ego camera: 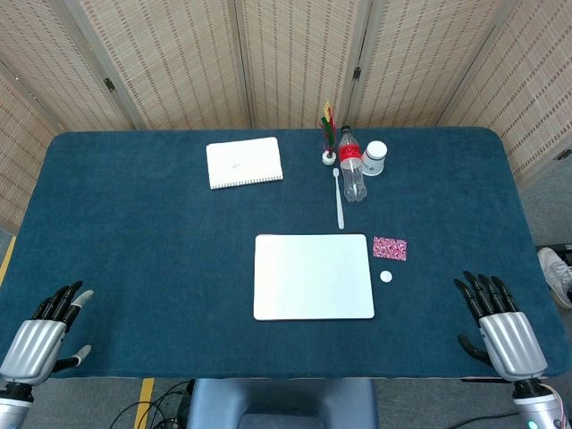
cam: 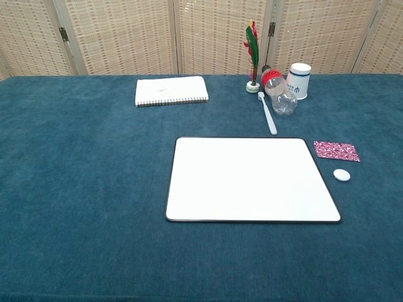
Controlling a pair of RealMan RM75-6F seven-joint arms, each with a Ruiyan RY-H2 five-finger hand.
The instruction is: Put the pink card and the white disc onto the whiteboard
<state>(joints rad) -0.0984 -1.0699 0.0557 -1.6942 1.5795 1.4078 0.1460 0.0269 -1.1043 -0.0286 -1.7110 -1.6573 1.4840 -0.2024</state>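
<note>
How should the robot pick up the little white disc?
Probably from straight above with the right hand, the nearer one. The white disc lies flat on the cloth beside the whiteboard, so pinch its round rim at opposite sides. The pink card lies just behind it, apart.

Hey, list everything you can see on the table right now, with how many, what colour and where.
whiteboard: one, white, table centre
pink card: one, pink patterned, just right of the whiteboard
white disc: one, white, near side of the card
notebook: one, white, far left of centre
bottle: one, clear with red label, lying far side
cup: one, white, beside the bottle
white stick: one, beyond the whiteboard
feather toy: one, red and green, upright
left hand: open, near left edge
right hand: open, near right edge
</note>
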